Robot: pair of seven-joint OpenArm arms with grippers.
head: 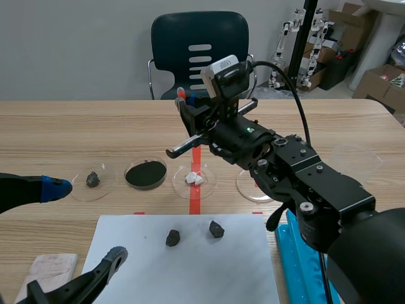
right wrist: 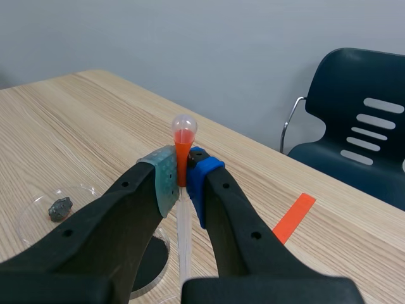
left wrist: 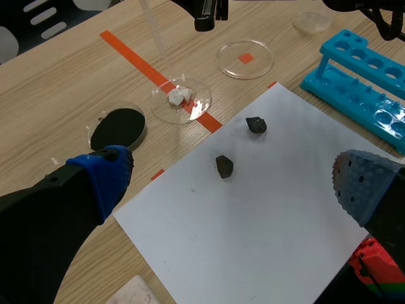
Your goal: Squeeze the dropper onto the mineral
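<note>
The dropper (right wrist: 183, 136) has an orange-filled bulb and a clear tube. My right gripper (right wrist: 182, 172) is shut on it just under the bulb. In the scene view that gripper (head: 184, 104) hangs above the middle of the table, over the dish (head: 205, 183) with the white mineral (head: 194, 178). The tube (left wrist: 155, 38) runs down toward the white mineral (left wrist: 179, 96), its tip just above it. Low at the near left, my left gripper (head: 85, 221) is open and holds nothing. It hangs over the white paper (left wrist: 266, 228).
A dish with a small dark rock (head: 93, 179), a dish of black powder (head: 146, 173) and an empty dish (head: 253, 187) line the row. Two dark rocks (head: 173, 237) (head: 216, 229) lie on the paper. A blue tube rack (head: 294, 259) stands right, a pale tile near left.
</note>
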